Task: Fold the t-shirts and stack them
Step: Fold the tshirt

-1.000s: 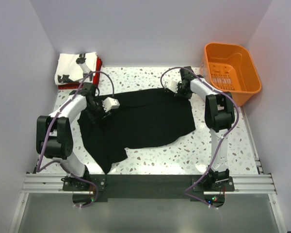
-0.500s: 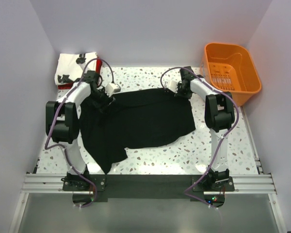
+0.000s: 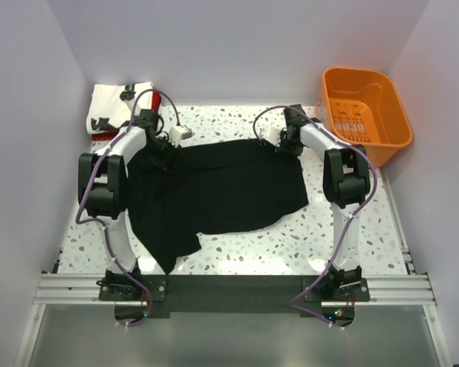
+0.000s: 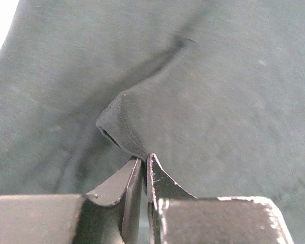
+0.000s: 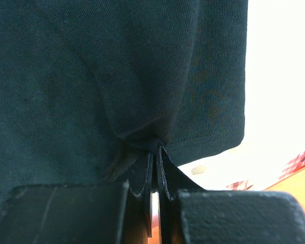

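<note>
Top external view: over the last second we are seeing the left gripper [image 3: 161, 151] carrying its pinched fold of the black shirt [image 3: 229, 191] upward and slightly to the right, while the right gripper [image 3: 284, 142] is staying clamped on the upper hem. We are judging this as spreading before folding. Both jaws are pressing together on cloth, and the shirt is lying mid-frame, trailing downward from both grippers.

I see my left arm [image 3: 126, 144] and right arm [image 3: 314, 138] as white shell links joined by chunky black motor housings. A thin purple cable [image 3: 271, 109] loops along each. Black base plates [image 3: 126, 289] sit on a ribbed silver rail [image 3: 398, 289]. The fingers [image 4: 127, 185] are dark wedges with pale, scuffed edges.
</note>
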`<state>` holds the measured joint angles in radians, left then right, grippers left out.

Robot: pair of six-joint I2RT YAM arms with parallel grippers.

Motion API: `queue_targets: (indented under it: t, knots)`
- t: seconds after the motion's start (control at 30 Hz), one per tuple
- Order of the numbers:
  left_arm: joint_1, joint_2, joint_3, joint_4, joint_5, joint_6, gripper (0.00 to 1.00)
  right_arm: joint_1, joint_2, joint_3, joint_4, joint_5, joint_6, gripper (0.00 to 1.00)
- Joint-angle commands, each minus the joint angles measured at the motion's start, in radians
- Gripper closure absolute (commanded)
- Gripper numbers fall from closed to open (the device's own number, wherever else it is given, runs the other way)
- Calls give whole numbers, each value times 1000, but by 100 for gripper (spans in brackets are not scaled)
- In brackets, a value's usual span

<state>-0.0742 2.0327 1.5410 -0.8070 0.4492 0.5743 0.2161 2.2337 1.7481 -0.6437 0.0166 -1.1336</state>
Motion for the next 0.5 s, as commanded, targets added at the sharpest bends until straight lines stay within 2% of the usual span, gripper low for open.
queue_targets:
  t: [0.0,0.07,0.27,0.4,0.47]
  knots:
    - [-30,-146,-54,-14,79,119,87,5,0,27,-20,2,-11,100]
    - [-54,-175,-99,-32,54,168,80,6,0,27,-24,2,-14,100]
    - [-117,-233,-226,-55,-1,266,67,5,-2,18,-17,13,-20,100]
    - [-136,-269,-252,-41,3,254,66,5,1,19,-14,13,-18,100]
    - [-137,-267,-255,-8,-24,207,73,5,6,25,-14,19,-15,100]
